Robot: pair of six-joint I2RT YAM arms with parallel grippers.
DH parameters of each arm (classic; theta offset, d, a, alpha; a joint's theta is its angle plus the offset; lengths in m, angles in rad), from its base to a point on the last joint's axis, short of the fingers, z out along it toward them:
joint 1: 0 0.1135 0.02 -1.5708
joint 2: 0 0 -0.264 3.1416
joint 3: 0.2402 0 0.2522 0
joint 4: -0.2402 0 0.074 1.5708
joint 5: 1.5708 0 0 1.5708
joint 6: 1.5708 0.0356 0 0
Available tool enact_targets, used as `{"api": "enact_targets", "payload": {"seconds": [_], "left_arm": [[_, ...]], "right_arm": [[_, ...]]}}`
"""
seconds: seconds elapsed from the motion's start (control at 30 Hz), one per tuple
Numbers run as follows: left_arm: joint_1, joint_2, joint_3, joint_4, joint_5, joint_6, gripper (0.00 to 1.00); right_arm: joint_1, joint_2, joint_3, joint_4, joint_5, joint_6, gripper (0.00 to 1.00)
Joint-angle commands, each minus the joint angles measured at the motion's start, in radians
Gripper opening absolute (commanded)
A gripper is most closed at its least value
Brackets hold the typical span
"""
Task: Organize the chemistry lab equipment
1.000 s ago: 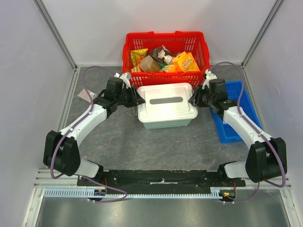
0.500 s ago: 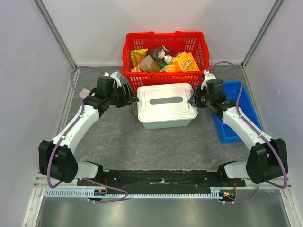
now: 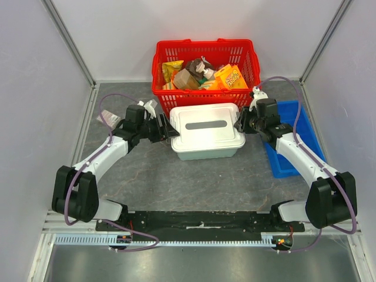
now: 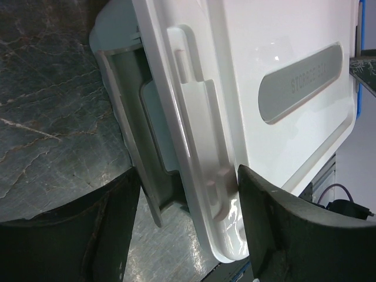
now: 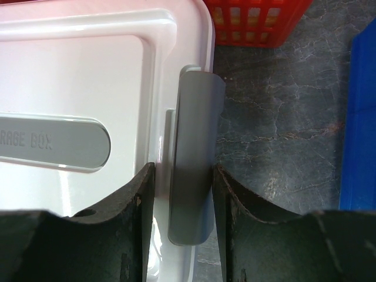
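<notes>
A white lidded storage box stands mid-table. My left gripper is at its left end, jaws wide open around the swung-out grey latch and the lid's edge; the right finger touches the lid rim. My right gripper is at the box's right end, closed on the grey right latch and the lid rim. A small white bottle-like item lies among snack packs in the red basket. Flasks and the well plate are not in view.
The red basket stands right behind the box. A blue tray lies at the right, under my right arm. A small flat clear packet lies on the table at the far left. Side walls close in the table.
My left gripper moved down a little at the box's left end. My right gripper has stayed on the right latch.
</notes>
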Motion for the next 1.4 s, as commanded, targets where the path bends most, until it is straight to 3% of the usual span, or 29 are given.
{"api": "enact_targets", "payload": {"seconds": [0.0, 0.33, 0.63, 1.0, 1.37], "left_arm": [[-0.005, 0.010, -0.028, 0.092, 0.036, 0.004, 0.73], [-0.035, 0.052, 0.019, 0.053, -0.030, 0.052, 0.63], [-0.209, 0.107, 0.210, -0.232, -0.392, 0.162, 0.36], [-0.301, 0.188, 0.297, -0.323, -0.570, 0.177, 0.02], [-0.315, 0.213, 0.337, -0.341, -0.622, 0.194, 0.02]], "right_arm": [[0.025, 0.003, -0.002, -0.066, -0.065, -0.006, 0.33], [0.025, 0.009, -0.010, -0.046, -0.089, 0.000, 0.33], [0.033, 0.015, -0.024, -0.028, -0.107, 0.002, 0.33], [0.037, 0.014, -0.027, -0.018, -0.112, 0.022, 0.32], [0.043, 0.031, -0.024, 0.005, -0.104, 0.082, 0.33]]}}
